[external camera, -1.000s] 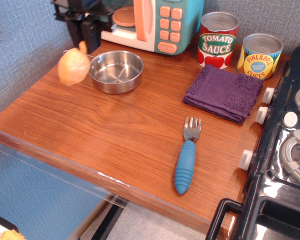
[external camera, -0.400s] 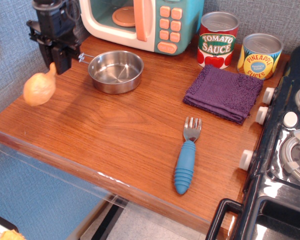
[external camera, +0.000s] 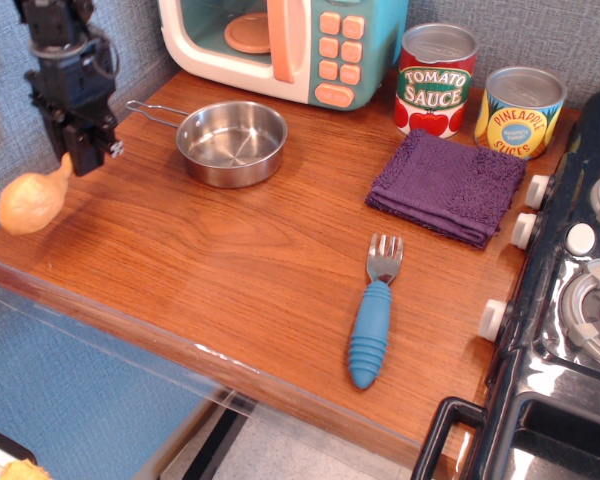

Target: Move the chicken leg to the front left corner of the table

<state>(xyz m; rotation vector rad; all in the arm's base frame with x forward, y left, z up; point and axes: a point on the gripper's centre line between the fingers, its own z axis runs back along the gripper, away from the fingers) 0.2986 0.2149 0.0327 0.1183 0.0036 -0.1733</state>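
Where table (external camera: 230,270) ends left: chicken leg (external camera: 32,200) dangling beneath end effector (external camera: 78,160).

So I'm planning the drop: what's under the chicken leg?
The chicken leg hangs from the gripper over the table edge; that spot looks bare, though partly covered.

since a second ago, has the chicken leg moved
Yes. The chicken leg, held by the end effector, has shifted left and lower in view, away from the steel pan.
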